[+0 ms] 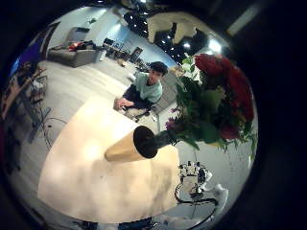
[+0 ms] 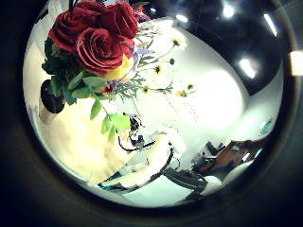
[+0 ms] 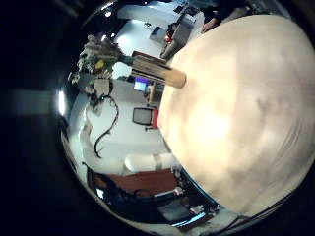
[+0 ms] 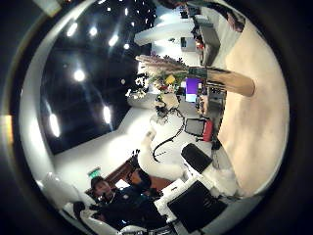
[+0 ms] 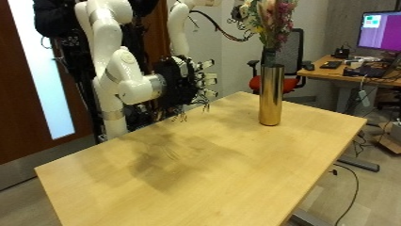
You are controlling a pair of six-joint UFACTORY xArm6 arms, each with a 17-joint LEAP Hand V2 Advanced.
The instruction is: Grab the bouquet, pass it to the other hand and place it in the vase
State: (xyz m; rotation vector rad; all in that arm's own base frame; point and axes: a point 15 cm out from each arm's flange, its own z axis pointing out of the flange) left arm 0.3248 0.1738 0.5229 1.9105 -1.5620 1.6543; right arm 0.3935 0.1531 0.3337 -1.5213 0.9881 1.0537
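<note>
Robot hand, left, fingers relaxed and empty, beside tall gold metal vase holding red-rose bouquet: placement apparently complete, withdrawal next.

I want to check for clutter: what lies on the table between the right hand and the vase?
Only bare table between right hand and vase, per the outside view.

no text, label, number or sign can be read in any view.

Wood table; behind it desk w/ monitor, red office chair.
</note>
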